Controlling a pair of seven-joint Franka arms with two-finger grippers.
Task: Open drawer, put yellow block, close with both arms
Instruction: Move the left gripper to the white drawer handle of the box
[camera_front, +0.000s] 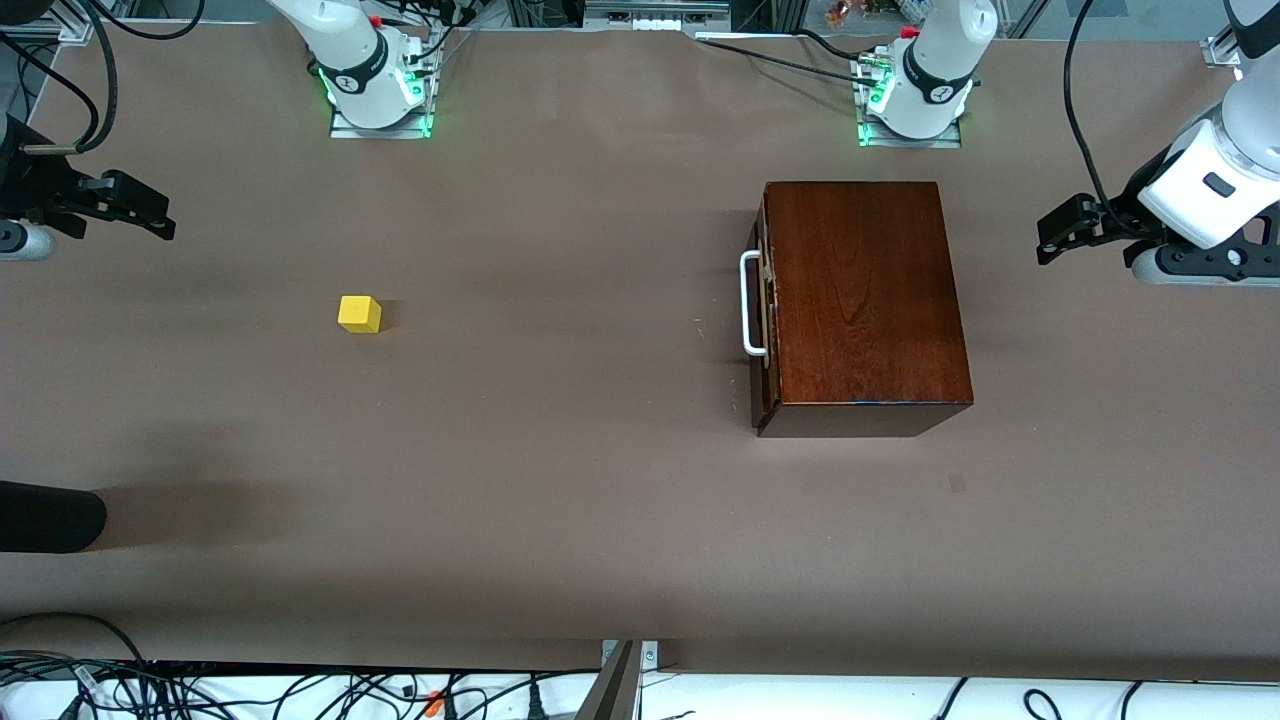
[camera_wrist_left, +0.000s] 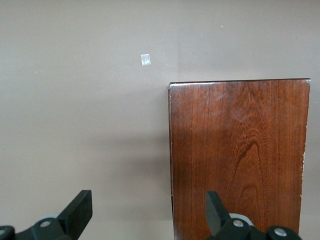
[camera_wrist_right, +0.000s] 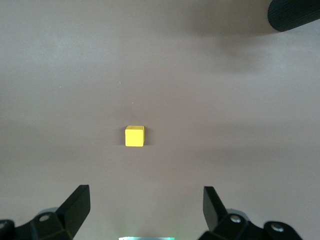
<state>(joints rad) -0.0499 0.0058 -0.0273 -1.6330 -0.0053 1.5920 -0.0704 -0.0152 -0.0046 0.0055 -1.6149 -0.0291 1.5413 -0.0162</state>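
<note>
The dark mahogany box (camera_front: 865, 300) stands toward the left arm's end of the table. Its drawer is pushed in, the white bar handle (camera_front: 750, 303) facing the table's middle. The small yellow block (camera_front: 359, 314) lies on the table toward the right arm's end; it also shows in the right wrist view as the yellow block (camera_wrist_right: 134, 136). My right gripper (camera_front: 150, 212) hangs open and empty, high over the table's edge at the right arm's end. My left gripper (camera_front: 1050, 232) hangs open and empty above the table beside the box (camera_wrist_left: 237, 155).
The brown table top (camera_front: 560, 480) stretches between block and box. A black rounded object (camera_front: 50, 517) pokes in at the right arm's end, nearer the front camera. A small pale patch (camera_front: 957, 483) lies on the table near the box. Cables run along the front edge.
</note>
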